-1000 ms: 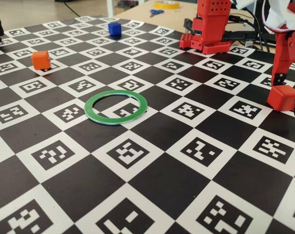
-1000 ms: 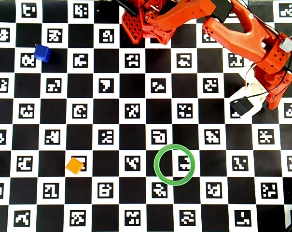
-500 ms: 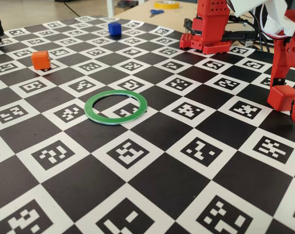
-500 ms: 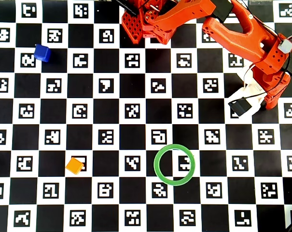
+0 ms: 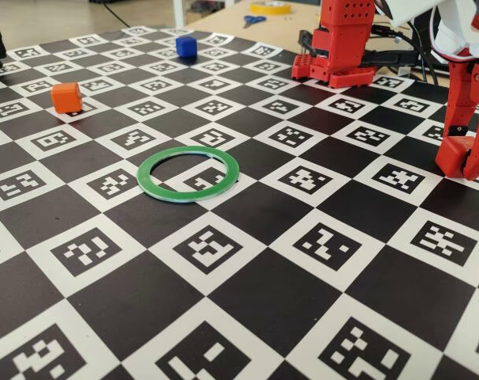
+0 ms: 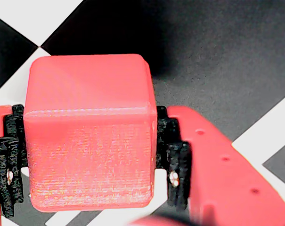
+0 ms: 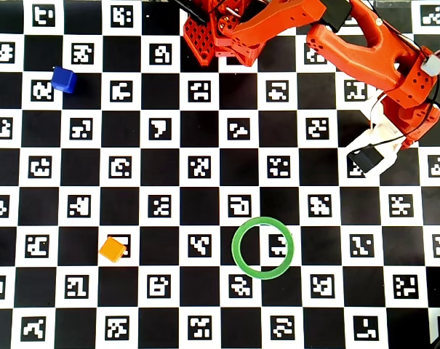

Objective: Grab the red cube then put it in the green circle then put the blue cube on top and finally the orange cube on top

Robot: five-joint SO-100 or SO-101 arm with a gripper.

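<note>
One red cube (image 6: 88, 136) sits clamped between the tool's (image 6: 90, 165) black pads, well apart from the green circle (image 5: 188, 174); a shallow pinch could let it slip in transit.

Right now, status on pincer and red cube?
Pincer shut on red cube. Green circle empty. Blue cube and orange cube sit apart, clear of it.

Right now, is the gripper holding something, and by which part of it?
Yes. The wrist view shows the red cube between the jaws of the gripper, whose black pads press on its two opposite side faces.
</note>
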